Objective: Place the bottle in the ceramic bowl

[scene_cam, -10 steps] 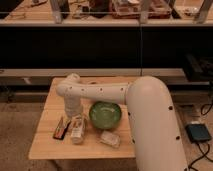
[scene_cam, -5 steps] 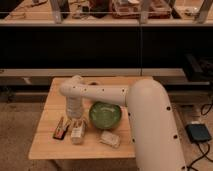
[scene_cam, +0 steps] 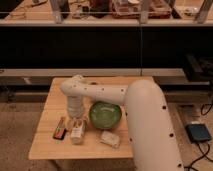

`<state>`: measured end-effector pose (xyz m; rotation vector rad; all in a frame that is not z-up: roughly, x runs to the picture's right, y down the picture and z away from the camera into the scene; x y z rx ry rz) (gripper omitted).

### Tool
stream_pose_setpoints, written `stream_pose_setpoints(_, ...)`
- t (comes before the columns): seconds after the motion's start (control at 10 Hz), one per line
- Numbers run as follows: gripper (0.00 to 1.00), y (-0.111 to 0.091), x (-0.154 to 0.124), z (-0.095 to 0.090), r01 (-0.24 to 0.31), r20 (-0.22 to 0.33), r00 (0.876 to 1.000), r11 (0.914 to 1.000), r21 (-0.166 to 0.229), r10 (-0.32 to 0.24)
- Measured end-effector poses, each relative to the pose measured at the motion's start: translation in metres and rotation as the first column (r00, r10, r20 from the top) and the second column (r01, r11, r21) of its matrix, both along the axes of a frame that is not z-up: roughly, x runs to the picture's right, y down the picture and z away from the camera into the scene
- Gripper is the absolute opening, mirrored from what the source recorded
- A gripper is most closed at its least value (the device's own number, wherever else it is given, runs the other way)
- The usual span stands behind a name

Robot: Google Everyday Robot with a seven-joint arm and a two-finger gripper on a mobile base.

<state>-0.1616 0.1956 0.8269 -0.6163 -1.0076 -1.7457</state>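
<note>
The end effector (scene_cam: 75,121) is seen low over the left front part of the light wooden counter (scene_cam: 50,150), at the end of the white robot arm (scene_cam: 145,125). Whether it is apart, together or clamped cannot be told: its tip is merged with the pale object just under it. That object, taken to be the small pale bottle (scene_cam: 77,134), is found on the counter directly beneath the end effector. Contact between the two cannot be confirmed. The bottle is shown whitish to cream, short and blocky, with a darker patch on its side. Its cap and its lean are hard to make out.

Just to the left of the bottle, a dark flat packet with a red streak (scene_cam: 60,128) is laid on the counter. To the right, the round green ceramic bowl (scene_cam: 105,115) is set near the bottle but apart from it, its inside shown glossy. In front of the bowl, a pale crumpled wrapper (scene_cam: 110,139) is seen. The right side of the counter is hidden by the bulky arm, which is cut off at the lower edge.
</note>
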Motion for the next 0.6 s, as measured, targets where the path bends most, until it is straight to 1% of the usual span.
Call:
stream_pose_setpoints(0.3,0.34,-0.003,0.000,0.002,0.017,-0.012,1.000,0.9998,0.007,-0.017)
stream_pose_setpoints(0.4,0.28,-0.005,0.000,0.002,0.019,-0.016,1.000,0.9998,0.011,-0.019)
stream_pose_setpoints(0.6,0.27,-0.019,-0.002,0.003,0.007,-0.011,1.000,0.9987,0.051,-0.007)
